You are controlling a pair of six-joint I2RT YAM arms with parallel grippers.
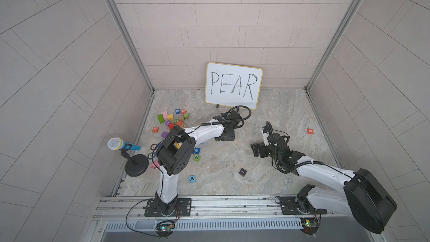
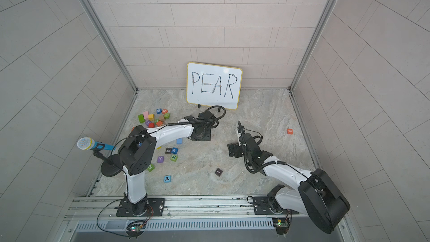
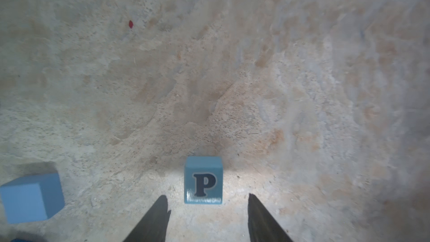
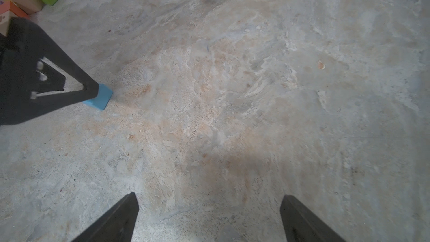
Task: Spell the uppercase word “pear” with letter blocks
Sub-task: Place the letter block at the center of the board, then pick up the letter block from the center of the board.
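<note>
Nearest the front rail (image 1: 209,202), the blue cube with a black A (image 1: 192,178) lies alone on the mottled stone-look tabletop (image 1: 232,159), and further in the yellow cube with a red E (image 1: 179,145) shows through the left arm's elbow (image 1: 174,157). At mid-table the left gripper (image 3: 207,202) stands part open, its fingers (image 3: 153,219) flanking the light blue cube printed with a black P (image 3: 203,180) without touching it, while the right gripper (image 4: 208,196) gapes wide and holds nothing. Beyond, the orange cube with a white R (image 1: 155,129) sits beside the jumbled block heap (image 1: 173,119), and the yellow-rimmed whiteboard (image 1: 233,84) against the back wall reads "PEAR".
</note>
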